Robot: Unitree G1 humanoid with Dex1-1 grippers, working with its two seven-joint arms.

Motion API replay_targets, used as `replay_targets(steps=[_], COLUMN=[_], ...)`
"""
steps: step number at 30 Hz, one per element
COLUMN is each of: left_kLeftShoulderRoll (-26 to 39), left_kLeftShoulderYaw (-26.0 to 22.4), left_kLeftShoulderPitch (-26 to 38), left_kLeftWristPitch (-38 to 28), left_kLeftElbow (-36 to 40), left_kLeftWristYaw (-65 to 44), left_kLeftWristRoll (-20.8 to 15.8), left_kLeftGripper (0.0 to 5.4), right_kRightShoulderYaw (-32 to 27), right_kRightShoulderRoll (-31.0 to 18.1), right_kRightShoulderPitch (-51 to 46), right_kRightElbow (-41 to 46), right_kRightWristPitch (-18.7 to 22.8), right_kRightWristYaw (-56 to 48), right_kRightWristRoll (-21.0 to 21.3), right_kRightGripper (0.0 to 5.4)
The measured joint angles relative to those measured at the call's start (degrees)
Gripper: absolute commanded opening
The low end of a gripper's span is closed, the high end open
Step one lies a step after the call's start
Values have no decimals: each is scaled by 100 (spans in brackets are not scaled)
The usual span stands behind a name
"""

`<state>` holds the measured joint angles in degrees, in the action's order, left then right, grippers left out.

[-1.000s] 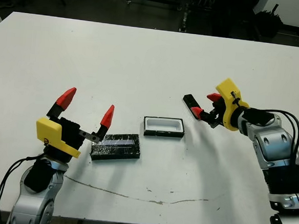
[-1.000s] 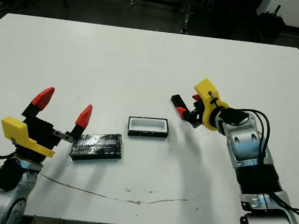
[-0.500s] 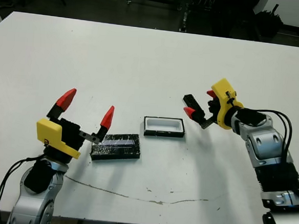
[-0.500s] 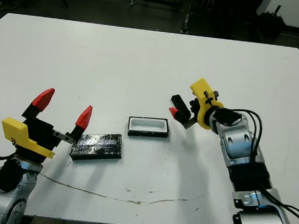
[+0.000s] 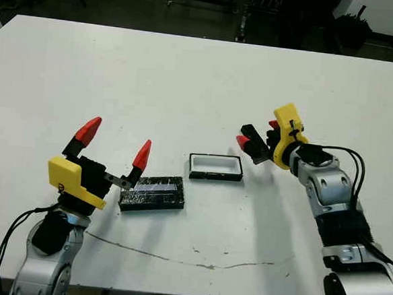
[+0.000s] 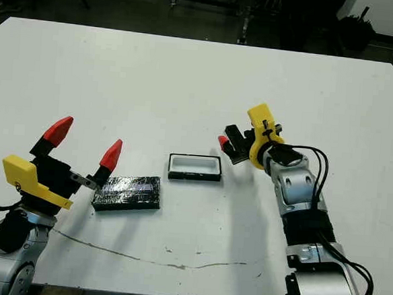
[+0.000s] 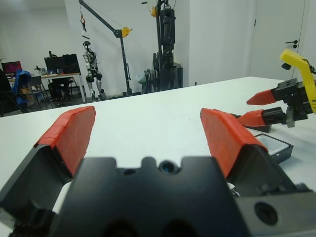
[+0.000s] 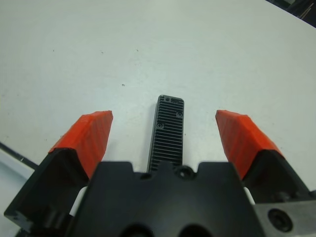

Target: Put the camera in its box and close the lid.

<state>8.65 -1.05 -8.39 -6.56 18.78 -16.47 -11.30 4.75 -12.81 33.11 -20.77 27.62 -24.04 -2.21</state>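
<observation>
The camera (image 8: 167,134), a thin black ribbed slab, lies flat on the table to the right of the box. My right gripper (image 5: 257,133) is open and low over it, with one red finger on each side of the slab and neither touching it. The box (image 5: 215,176), a black tray with a white hollow, sits mid-table with nothing in it. The lid (image 5: 151,192), glossy black with a pale stripe, lies to the left of the box. My left gripper (image 5: 115,140) is open, raised just left of the lid and holding nothing.
A thin dark crack (image 5: 175,257) runs along the table near the front edge. Bare white tabletop (image 5: 188,79) stretches behind the objects. Beyond the table, the left wrist view shows lab stands and a desk (image 7: 59,79).
My right gripper has moved left and turned toward the camera, so its open fingers now straddle it. The left arm, the box and the lid have not moved.
</observation>
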Motion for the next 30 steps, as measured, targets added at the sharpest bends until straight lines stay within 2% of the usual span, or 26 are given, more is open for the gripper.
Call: replay_targets(steps=[18,24,30], left_kLeftShoulderRoll=[1,1,1], left_kLeftShoulderYaw=[0,0,-1], left_kLeftShoulderPitch=[-4,-5,-7], left_kLeftWristPitch=[2,2,2], left_kLeftElbow=[4,4,5], left_kLeftWristYaw=[9,1,-1], left_kLeftWristRoll=[16,11,8], left_kLeftGripper=[540,540,540], right_kRightShoulderYaw=[-183,-243,-338], right_kRightShoulderRoll=[312,379,466], right_kRightShoulderPitch=[-60,-215,-306], right_kRightElbow=[-173,-192,-191], right_kRightWristPitch=[-50,-201,-203], right_kRightWristYaw=[294,486,637], right_kRightWristRoll=[-126,-122,-154], right_kRightGripper=[539,539,472])
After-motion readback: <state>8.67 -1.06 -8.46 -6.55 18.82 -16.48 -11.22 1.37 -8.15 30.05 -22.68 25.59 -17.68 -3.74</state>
